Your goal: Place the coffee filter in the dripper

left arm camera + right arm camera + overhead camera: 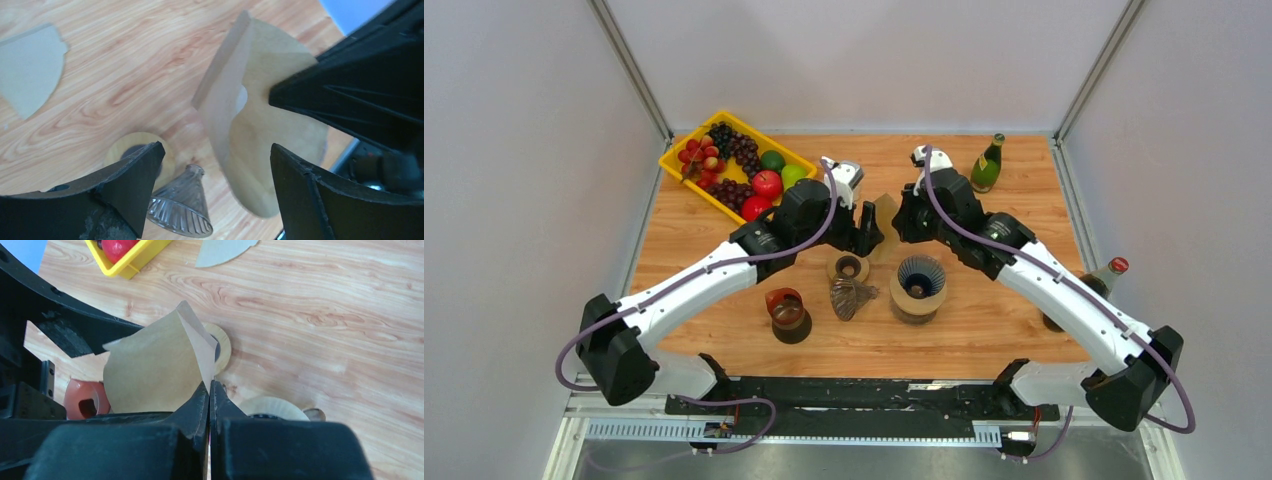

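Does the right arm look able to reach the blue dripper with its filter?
Probably yes: the right gripper pinches the filter close by the blue dripper, whose open top is uncovered.

The coffee filter (255, 145) is showing as matt, creased brown paper; the table (125, 65) is gleaming as smooth wood grain; the glass cone (182, 205) is glinting, ribbed and clear.
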